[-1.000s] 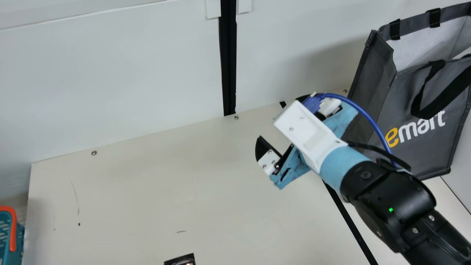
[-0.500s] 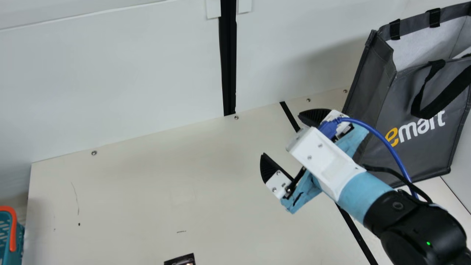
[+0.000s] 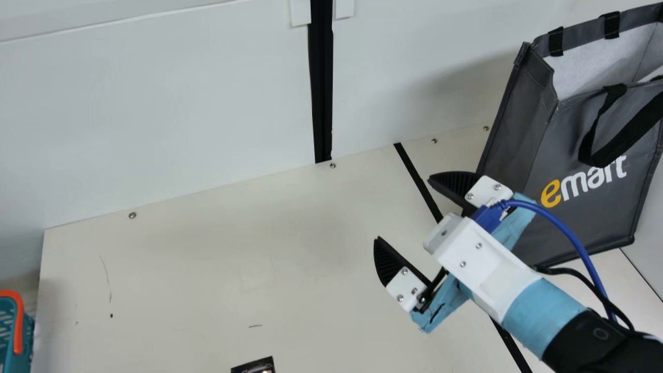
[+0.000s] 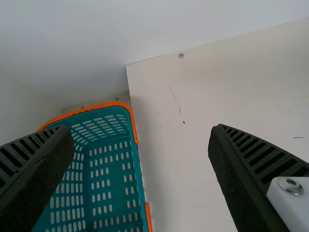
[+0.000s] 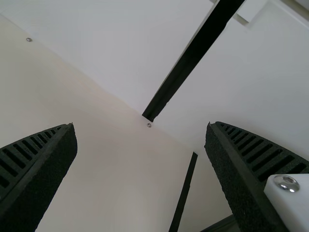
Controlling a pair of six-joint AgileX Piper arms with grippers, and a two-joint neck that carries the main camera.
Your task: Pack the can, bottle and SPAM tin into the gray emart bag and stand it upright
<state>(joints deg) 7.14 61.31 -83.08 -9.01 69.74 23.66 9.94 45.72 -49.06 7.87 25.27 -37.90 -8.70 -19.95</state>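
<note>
Gray bag stands open, black handle drooping; left hand and right hand released.

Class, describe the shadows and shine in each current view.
Main view: soft shadow on the wall left of the gray emart bag; left wrist view: faint shadow on the table beside the teal basket; right wrist view: glint on the silver screw.

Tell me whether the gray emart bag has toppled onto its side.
No, the gray emart bag stands upright in the main view, mouth at the top and black handle hanging down its front.
</note>
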